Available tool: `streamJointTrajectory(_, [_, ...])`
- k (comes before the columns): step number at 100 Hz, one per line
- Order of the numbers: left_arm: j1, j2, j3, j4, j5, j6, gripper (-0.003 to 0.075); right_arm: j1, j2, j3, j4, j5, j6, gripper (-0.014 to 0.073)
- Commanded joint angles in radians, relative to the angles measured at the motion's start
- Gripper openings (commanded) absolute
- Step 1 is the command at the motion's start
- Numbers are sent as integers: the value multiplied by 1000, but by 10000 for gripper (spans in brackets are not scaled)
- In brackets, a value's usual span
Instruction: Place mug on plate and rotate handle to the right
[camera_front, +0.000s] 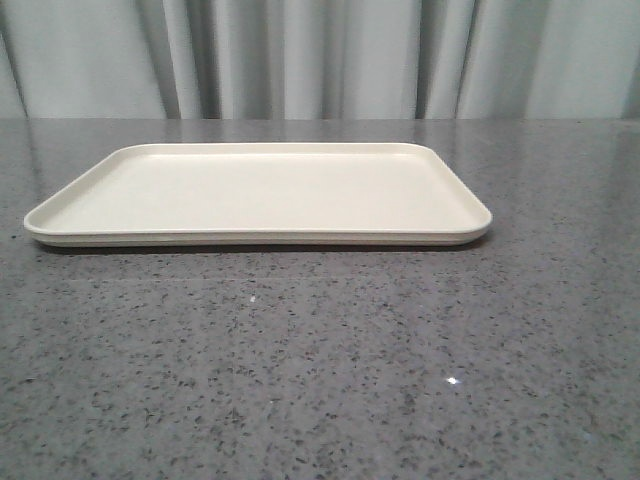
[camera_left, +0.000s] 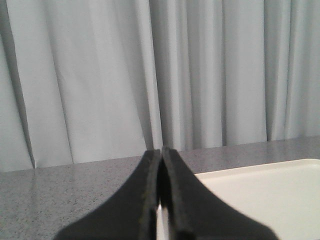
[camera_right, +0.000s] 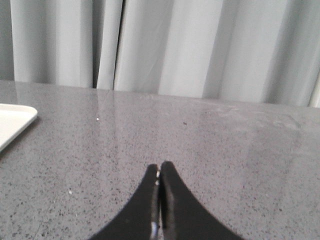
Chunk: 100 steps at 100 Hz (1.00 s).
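The cream rectangular plate (camera_front: 258, 190) lies on the grey speckled table in the front view, with nothing on it. Part of it also shows in the left wrist view (camera_left: 270, 192) and a corner in the right wrist view (camera_right: 12, 120). The mug and its handle are out of view in every frame. My left gripper (camera_left: 161, 150) is shut and empty, hovering by the plate's edge. My right gripper (camera_right: 159, 166) is shut and empty over bare table, to the side of the plate. Neither gripper shows in the front view.
A grey speckled stone table (camera_front: 320, 370) fills the front. A pale pleated curtain (camera_front: 320, 55) hangs behind the table's far edge.
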Motion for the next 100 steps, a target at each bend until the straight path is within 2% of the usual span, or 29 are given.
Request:
streamJointTrajectory(1, [3, -30, 7, -4, -89, -5, -20, -6, -21, -1, 1, -110, 2, -120])
streamJointTrajectory(14, [3, -30, 7, -20, -89, -7, -20, -6, -21, -1, 41, -142, 2, -120])
streamJointTrajectory(45, [1, -30, 2, -207, -93, -15, -20, -6, -21, -6, 58, -242, 3, -120])
streamJointTrajectory(65, [1, -30, -82, -248, -43, -15, -20, -6, -21, -99, 95, -167, 14, -120])
streamJointTrajectory(100, [1, 92, -404, -246, 69, -15, -20, -6, 89, -423, 95, 50, 14, -120])
